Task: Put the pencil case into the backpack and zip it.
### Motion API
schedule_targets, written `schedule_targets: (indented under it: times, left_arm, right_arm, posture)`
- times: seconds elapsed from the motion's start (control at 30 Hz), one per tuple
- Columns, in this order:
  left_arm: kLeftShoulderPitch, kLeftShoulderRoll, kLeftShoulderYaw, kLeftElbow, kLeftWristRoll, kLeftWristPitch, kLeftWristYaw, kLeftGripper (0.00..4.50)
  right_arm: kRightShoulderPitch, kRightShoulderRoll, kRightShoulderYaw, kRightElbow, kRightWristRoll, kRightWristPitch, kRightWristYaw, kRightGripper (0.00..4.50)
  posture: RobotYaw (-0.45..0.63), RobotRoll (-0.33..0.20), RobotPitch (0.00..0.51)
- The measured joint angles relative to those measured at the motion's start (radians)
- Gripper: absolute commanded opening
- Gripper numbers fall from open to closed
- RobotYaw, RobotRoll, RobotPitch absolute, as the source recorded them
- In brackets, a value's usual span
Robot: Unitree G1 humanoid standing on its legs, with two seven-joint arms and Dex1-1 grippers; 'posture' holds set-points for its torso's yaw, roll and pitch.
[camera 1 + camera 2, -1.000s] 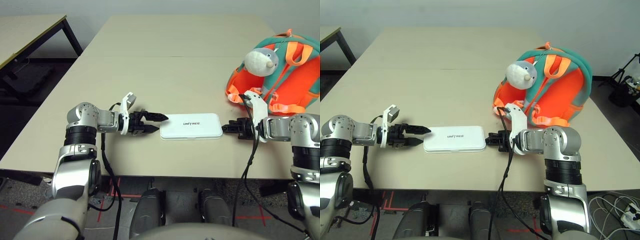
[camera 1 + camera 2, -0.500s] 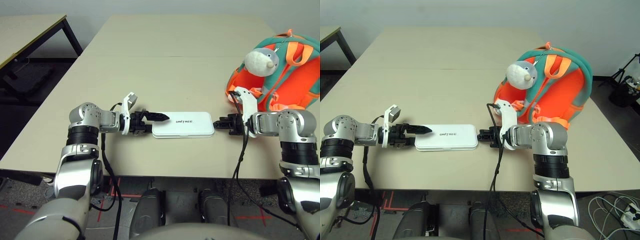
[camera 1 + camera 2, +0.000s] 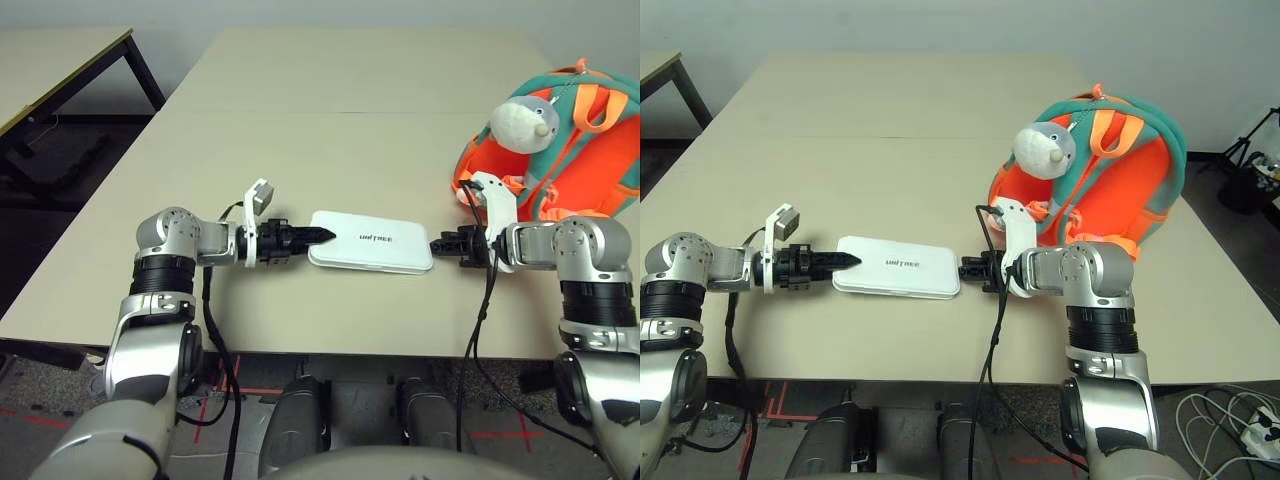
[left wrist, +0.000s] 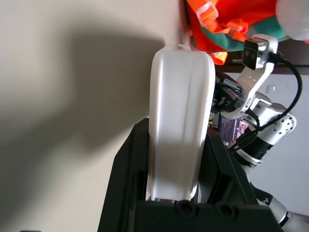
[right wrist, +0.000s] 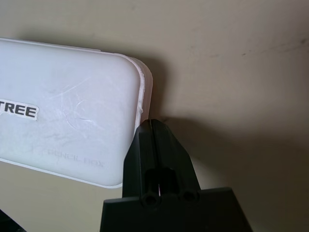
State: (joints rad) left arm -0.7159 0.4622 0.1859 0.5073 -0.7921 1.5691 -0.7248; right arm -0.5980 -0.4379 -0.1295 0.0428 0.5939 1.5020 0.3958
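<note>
Pencil case (image 3: 371, 241): clamped at one end by left gripper (image 3: 312, 236). Right gripper (image 5: 153, 129): fingers pressed together, empty, at opposite end. Backpack (image 3: 1110, 170): beyond.

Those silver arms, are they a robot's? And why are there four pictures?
Yes, a robot with two arms sits at a beige table. Two pictures come from cameras in its head, two from cameras on its wrists. A flat white hard pencil case lies between the hands. The left hand has its two black fingers squeezed on one end of it. The right hand is shut and empty, its tip at the other end. The round orange backpack with teal trim waits beside the right arm.
</note>
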Motion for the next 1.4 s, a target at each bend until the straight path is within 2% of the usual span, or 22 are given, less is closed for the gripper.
schedule_targets:
  times: [0.07, 0.2, 0.33, 0.47, 0.57, 0.7, 0.8, 1.0, 1.1, 1.4]
  left_arm:
    - [0.0, 0.008, -0.001, -0.038, -0.002, 0.007, -0.009, 1.43]
    - [-0.017, 0.041, 0.014, -0.12, -0.017, 0.029, -0.011, 1.43]
    - [-0.049, 0.101, 0.044, -0.176, -0.036, 0.03, 0.011, 1.34]
    - [-0.088, 0.145, 0.121, -0.207, -0.053, 0.029, 0.041, 1.34]
    - [-0.133, 0.141, 0.199, -0.223, -0.053, 0.023, 0.079, 1.34]
    - [-0.158, 0.107, 0.274, -0.235, -0.049, 0.011, 0.13, 1.34]
    - [-0.159, 0.075, 0.293, -0.237, -0.043, -0.003, 0.162, 1.34]
    - [-0.16, 0.027, 0.296, -0.232, -0.04, -0.031, 0.184, 1.34]
    - [-0.166, 0.015, 0.297, -0.22, -0.031, -0.046, 0.198, 1.34]
    - [-0.169, -0.022, 0.324, -0.237, -0.031, -0.022, 0.256, 1.34]
  right_arm:
    - [0.012, -0.012, -0.004, -0.026, 0.0, -0.001, 0.005, 0.89]
    - [0.026, -0.025, -0.058, -0.181, 0.049, 0.016, 0.041, 2.16]
    - [0.07, -0.069, -0.163, -0.409, 0.137, 0.071, 0.065, 3.36]
    - [0.167, -0.108, -0.322, -0.588, 0.246, 0.072, 0.062, 4.5]
    - [0.191, -0.157, -0.443, -0.673, 0.315, 0.072, 0.041, 4.5]
    - [0.193, -0.228, -0.553, -0.705, 0.391, 0.072, -0.006, 4.5]
    - [0.184, -0.269, -0.598, -0.724, 0.381, 0.072, -0.063, 4.5]
    - [0.106, -0.293, -0.591, -0.71, 0.28, 0.066, -0.17, 4.5]
    - [0.109, -0.307, -0.52, -0.674, 0.213, 0.02, -0.192, 4.5]
    - [0.098, -0.242, -0.404, -0.605, 0.123, -0.081, -0.22, 4.5]
  posture:
    - [-0.03, 0.0, 0.082]
    - [-0.02, 0.0, 0.088]
    - [-0.05, 0.0, 0.101]
    - [-0.08, 0.0, 0.11]
    - [-0.1, 0.0, 0.116]
    - [-0.13, 0.0, 0.121]
    - [-0.15, 0.0, 0.12]
    - [-0.16, 0.0, 0.117]
    - [-0.15, 0.0, 0.118]
    - [-0.09, 0.0, 0.14]
